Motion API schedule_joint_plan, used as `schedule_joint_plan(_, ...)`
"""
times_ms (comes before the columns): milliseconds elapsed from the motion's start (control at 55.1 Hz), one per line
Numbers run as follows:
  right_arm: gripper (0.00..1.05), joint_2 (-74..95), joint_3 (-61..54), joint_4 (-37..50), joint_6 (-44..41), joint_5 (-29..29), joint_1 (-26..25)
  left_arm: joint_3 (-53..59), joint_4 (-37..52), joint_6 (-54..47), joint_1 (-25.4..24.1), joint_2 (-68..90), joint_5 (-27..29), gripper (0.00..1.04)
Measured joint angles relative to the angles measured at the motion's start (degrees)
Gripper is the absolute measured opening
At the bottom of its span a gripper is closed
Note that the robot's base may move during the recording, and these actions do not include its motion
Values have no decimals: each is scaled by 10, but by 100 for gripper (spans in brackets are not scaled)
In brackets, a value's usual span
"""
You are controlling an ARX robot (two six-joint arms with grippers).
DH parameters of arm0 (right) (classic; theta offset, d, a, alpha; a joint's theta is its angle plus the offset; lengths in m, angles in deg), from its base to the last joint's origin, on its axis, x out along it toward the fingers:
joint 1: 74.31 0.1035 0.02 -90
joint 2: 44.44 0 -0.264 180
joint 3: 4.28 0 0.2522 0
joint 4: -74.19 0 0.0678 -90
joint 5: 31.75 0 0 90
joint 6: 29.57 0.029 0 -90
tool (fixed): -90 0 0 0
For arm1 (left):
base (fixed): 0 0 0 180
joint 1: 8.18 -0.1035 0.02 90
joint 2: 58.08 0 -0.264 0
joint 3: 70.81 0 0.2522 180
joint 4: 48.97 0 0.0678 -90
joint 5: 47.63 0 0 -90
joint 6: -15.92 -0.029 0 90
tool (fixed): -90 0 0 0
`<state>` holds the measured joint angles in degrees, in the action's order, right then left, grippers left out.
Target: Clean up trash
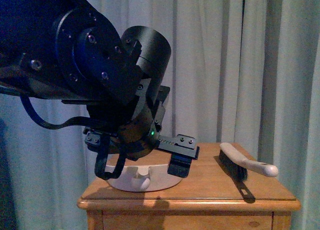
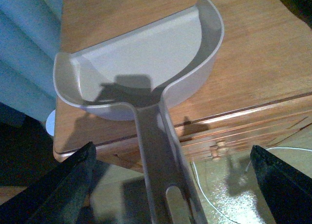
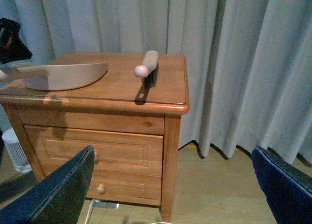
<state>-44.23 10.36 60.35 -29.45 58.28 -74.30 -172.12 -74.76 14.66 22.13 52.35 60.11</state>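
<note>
Trash shows in no view, so I cannot tell its place; front: left claw (image 1: 141,171) hangs spread over a white dustpan (image 1: 150,182) on the tabletop (image 1: 200,187), hand brush (image 1: 245,165) beside it; left wrist: dustpan holds nothing but shadow; right wrist: right claw (image 3: 170,192) gapes apart.

Grey dustpan (image 2: 146,58) on wooden nightstand (image 2: 263,48), handle overhanging the edge.

Glossy wooden tabletop (image 1: 210,182) over a drawer cabinet. Bears a pale dustpan (image 1: 150,182) right beneath the left hand (image 1: 142,166), handle jutting past the edge between the spread fingers. Bears a dark-bristled brush (image 1: 247,161) well off to that hand's right.
</note>
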Motion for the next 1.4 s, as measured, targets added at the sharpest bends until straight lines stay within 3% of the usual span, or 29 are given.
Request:
schedule_joint_plan(781,97,0,0,0,0,0,0,-21,1,-25,-18,52,23,97)
schedule_joint_plan(1344,97,0,0,0,0,0,0,-5,1,-25,-20,56,4,97)
schedule_joint_plan(1398,97,0,0,0,0,0,0,-4,1,-24,-20,56,4,93)
